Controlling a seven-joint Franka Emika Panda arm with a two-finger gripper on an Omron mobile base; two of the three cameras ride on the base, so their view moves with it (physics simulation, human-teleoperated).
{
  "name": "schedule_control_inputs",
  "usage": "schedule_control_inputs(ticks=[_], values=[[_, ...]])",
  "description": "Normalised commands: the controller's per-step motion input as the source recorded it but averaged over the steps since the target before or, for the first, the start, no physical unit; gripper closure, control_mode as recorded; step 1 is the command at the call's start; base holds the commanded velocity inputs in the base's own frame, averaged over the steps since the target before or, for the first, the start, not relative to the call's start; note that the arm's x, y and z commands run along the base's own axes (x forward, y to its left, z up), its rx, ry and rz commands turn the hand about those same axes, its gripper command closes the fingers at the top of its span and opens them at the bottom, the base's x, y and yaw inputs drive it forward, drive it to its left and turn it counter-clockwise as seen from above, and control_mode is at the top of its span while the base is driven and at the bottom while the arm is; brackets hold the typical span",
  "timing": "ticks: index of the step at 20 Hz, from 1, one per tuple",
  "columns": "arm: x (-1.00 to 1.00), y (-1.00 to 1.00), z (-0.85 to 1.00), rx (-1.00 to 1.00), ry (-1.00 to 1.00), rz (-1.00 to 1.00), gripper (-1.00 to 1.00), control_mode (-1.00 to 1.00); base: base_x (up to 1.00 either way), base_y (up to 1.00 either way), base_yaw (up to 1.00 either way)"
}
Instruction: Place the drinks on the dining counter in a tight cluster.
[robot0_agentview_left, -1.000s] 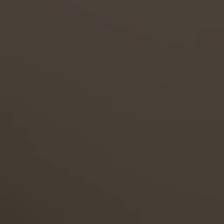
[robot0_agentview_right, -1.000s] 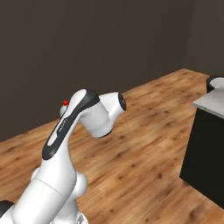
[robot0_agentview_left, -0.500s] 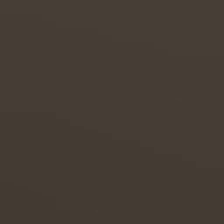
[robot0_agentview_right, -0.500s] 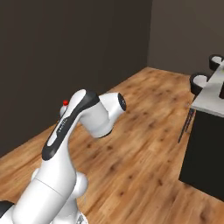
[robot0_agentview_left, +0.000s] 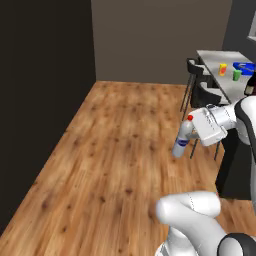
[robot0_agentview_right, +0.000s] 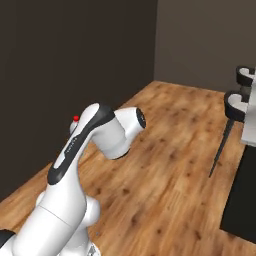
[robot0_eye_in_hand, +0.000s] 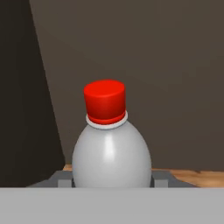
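One small pale bottle (robot0_agentview_left: 181, 142) sits clamped in our fingers (robot0_eye_in_hand: 61, 179) above wood floor (robot0_agentview_left: 115, 165); we judge a jolt could drop it short of the worktop (robot0_agentview_left: 220, 75).

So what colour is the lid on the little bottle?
Bright red. The cap on the small pale bottle shows best in the hand view.

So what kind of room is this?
Probably a kitchen-dining area: a long pale counter with black stools tucked beside it, coloured cups on top, and a wood plank floor.
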Motion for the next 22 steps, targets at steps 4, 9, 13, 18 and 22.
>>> schedule_control_inputs(ticks=[4,9,13,18,22], values=[[0.00,0.00,0.00,0.00,0.00,0.00,1.00,1.00,1.00,0.41,-0.11],[0.00,0.00,0.00,0.00,0.00,0.00,1.00,1.00,1.00,0.16,-0.26],[0.00,0.00,0.00,0.00,0.00,0.00,1.00,1.00,1.00,0.23,-0.54],[0.00,0.00,0.00,0.00,0.00,0.00,1.00,1.00,0.99,0.37,-0.61],[0.00,0.00,0.00,0.00,0.00,0.00,1.00,1.00,0.95,0.52,-0.64]])
